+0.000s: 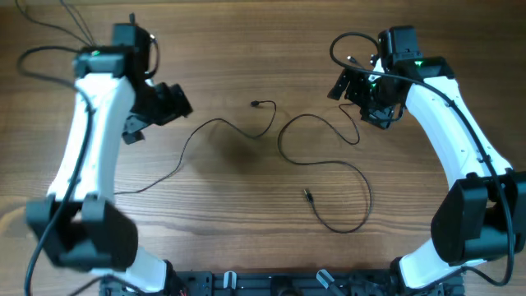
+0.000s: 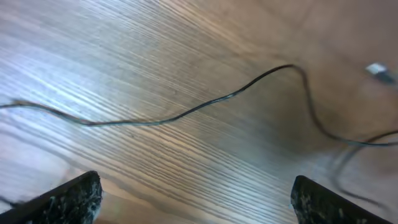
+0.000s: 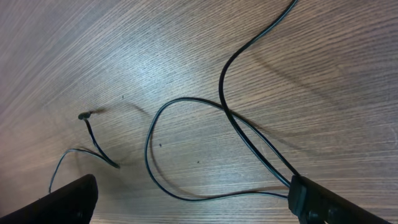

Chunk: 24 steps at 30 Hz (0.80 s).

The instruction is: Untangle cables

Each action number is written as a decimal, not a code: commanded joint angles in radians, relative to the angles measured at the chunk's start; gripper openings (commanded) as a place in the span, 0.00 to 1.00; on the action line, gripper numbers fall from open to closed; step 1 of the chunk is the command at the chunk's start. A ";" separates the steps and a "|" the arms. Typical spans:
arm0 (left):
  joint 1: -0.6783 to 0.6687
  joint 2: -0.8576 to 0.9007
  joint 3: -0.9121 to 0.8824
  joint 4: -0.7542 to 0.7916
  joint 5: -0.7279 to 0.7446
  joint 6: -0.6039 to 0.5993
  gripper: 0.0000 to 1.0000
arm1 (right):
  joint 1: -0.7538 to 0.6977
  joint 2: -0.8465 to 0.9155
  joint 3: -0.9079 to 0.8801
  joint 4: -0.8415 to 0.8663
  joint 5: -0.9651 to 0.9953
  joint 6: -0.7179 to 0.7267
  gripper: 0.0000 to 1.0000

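**Both grippers wide above two loose cables**

Nearest the arm bases, on the wooden table [image 1: 246, 214], the right-hand cable [image 1: 367, 193] ends in a small plug [image 1: 306, 195] at lower centre of the overhead frame. From there it dips, curls up the right side, runs left across the middle and bends into an open loop that finishes right of centre, below the right gripper [image 1: 357, 90].

The left-hand cable [image 1: 218, 121] starts at the left middle of the overhead frame beside the left arm. It climbs toward the centre, sags, then rises to its own plug [image 1: 255, 104] in the upper middle. In this view the two cords lie near each other but apart.

In the left wrist view, the left gripper [image 2: 196, 202] has its jaws wide, with nothing between them. The cord [image 2: 186, 114] crosses the wood beyond them.

The right gripper [image 3: 193, 199] is also spread wide. A looped cord [image 3: 221, 81] crosses itself at centre frame, and two strands run down to the right finger. Whether they touch it I cannot tell.

The left gripper [image 1: 168, 103] hangs at upper left of the overhead frame, slightly nearer the arm bases than the right one.
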<state>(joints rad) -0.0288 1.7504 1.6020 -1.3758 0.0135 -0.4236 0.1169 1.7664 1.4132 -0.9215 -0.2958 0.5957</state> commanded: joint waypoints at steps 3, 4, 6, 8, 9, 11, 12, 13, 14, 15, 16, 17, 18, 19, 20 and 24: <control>-0.029 0.212 0.001 -0.007 -0.033 0.177 1.00 | 0.009 -0.009 -0.002 -0.008 -0.020 -0.021 1.00; -0.028 0.241 -0.001 -0.007 -0.032 0.207 1.00 | 0.009 -0.009 -0.002 -0.008 -0.020 -0.021 1.00; -0.033 0.281 -0.029 0.010 -0.029 0.215 0.98 | 0.009 -0.009 -0.002 -0.005 -0.020 -0.020 1.00; -0.039 0.294 -0.059 0.051 -0.021 0.215 0.92 | 0.009 -0.009 -0.002 -0.005 -0.020 -0.019 1.00; -0.045 0.294 -0.095 0.105 0.002 0.216 0.93 | 0.009 -0.009 -0.002 -0.006 -0.020 -0.020 1.00; -0.061 0.294 -0.177 0.212 0.048 0.215 0.92 | 0.010 -0.009 -0.002 -0.006 -0.020 -0.020 1.00; -0.069 0.294 -0.208 0.250 0.059 0.214 0.90 | 0.010 -0.009 -0.002 -0.006 -0.020 -0.020 1.00; -0.077 0.294 -0.242 0.296 0.065 0.214 0.84 | 0.010 -0.009 -0.002 -0.006 -0.020 -0.020 1.00; -0.086 0.294 -0.268 0.332 0.065 0.214 0.70 | 0.010 -0.009 -0.002 -0.006 -0.020 -0.020 1.00; -0.098 0.294 -0.294 0.367 0.065 0.214 0.49 | 0.010 -0.009 -0.002 -0.006 -0.020 -0.020 1.00; -0.103 0.294 -0.296 0.368 0.065 0.214 0.43 | 0.010 -0.009 -0.002 -0.006 -0.020 -0.019 1.00; -0.105 0.294 -0.296 0.368 0.064 0.214 0.38 | 0.010 -0.009 -0.002 -0.006 -0.020 -0.020 1.00; -0.105 0.293 -0.290 0.365 0.064 0.214 0.27 | 0.010 -0.009 -0.002 -0.006 -0.020 -0.020 1.00; -0.104 0.293 -0.278 0.355 0.065 0.212 0.10 | 0.010 -0.009 -0.002 -0.006 -0.020 -0.020 1.00; -0.104 0.290 -0.253 0.327 0.065 0.210 0.04 | 0.010 -0.009 -0.002 -0.006 -0.021 -0.019 1.00; -0.104 0.261 -0.042 0.135 0.078 0.207 0.04 | 0.010 -0.008 -0.002 -0.006 -0.021 -0.017 1.00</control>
<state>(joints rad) -0.1272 2.0342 1.4033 -1.1637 0.0624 -0.2184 0.1188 1.7668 1.4132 -0.9291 -0.3000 0.5957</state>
